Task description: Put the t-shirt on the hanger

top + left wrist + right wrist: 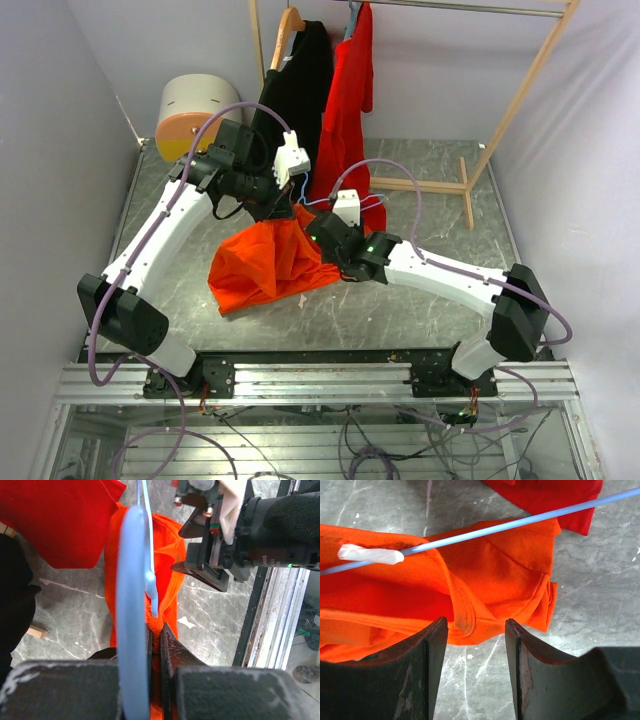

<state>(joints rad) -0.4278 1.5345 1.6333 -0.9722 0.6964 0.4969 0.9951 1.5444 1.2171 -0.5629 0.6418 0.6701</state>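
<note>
The orange t-shirt [265, 265] hangs bunched from my left gripper [283, 200] down onto the table. In the left wrist view my left gripper [156, 630] is shut on a fold of the t-shirt [167, 555]. The pale-blue hanger [132, 605] runs close along its left finger. My right gripper [318, 228] is beside the shirt's upper right. In the right wrist view it [475, 625] is open, its jaws just in front of the t-shirt's [510, 570] round neck hem, not touching. The hanger wire [520, 522] crosses above the cloth, past a white tag [370, 555].
A red shirt [345, 110] and a black garment [300, 90] on a wooden hanger hang from the wooden rack [520, 90] at the back. A round cream and orange object [195, 115] sits back left. Grey walls close both sides.
</note>
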